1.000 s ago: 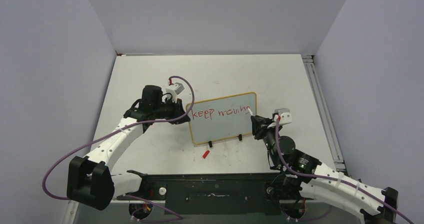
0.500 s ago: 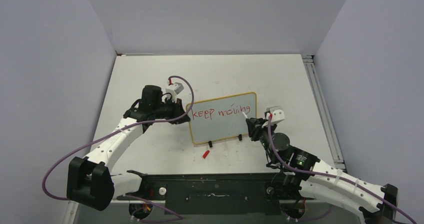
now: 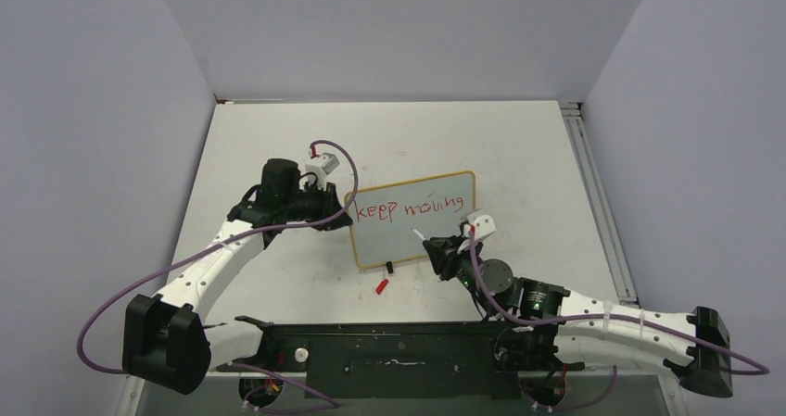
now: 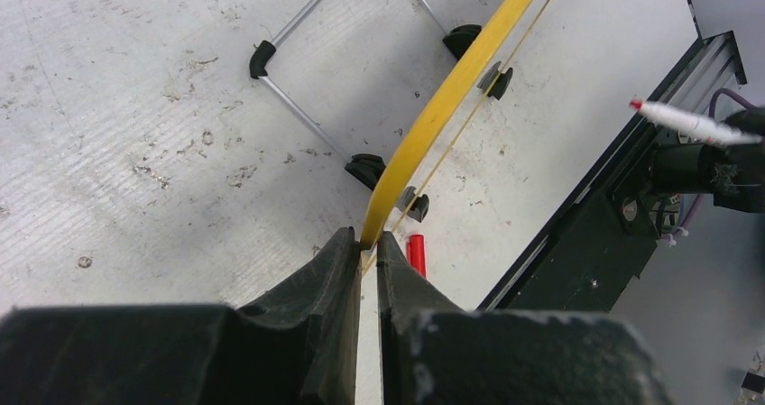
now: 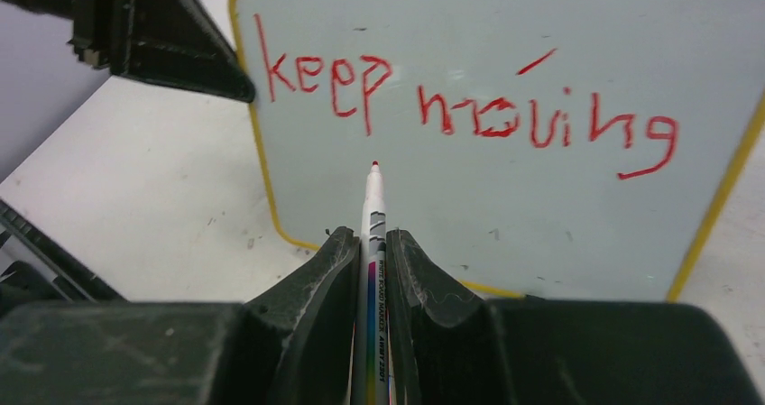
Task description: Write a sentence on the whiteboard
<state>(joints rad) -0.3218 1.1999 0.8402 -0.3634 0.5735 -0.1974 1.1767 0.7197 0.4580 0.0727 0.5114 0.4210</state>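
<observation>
The whiteboard (image 3: 408,242) stands upright on its black feet at mid-table, yellow frame around a pale face. The sentence (image 3: 410,208) is one red line reading "keep moving" (image 5: 469,107). My left gripper (image 3: 335,205) is shut on the board's left frame edge (image 4: 451,89), with the jaws pinching the yellow rim (image 4: 369,238). My right gripper (image 3: 443,247) is shut on a white marker (image 5: 372,207) and sits in front of the board's lower middle. The marker's red tip (image 4: 638,105) points at the blank face below "keep", a little off the board.
A red marker cap (image 3: 381,285) lies on the table just in front of the board's feet. A black base rail (image 3: 399,351) runs along the near edge and a metal rail (image 3: 598,203) along the right edge. Grey walls close three sides.
The right arm has finished the "g" of "moving" and swung left and down, from the line's right end to below its middle. The left gripper and the board have not moved.
</observation>
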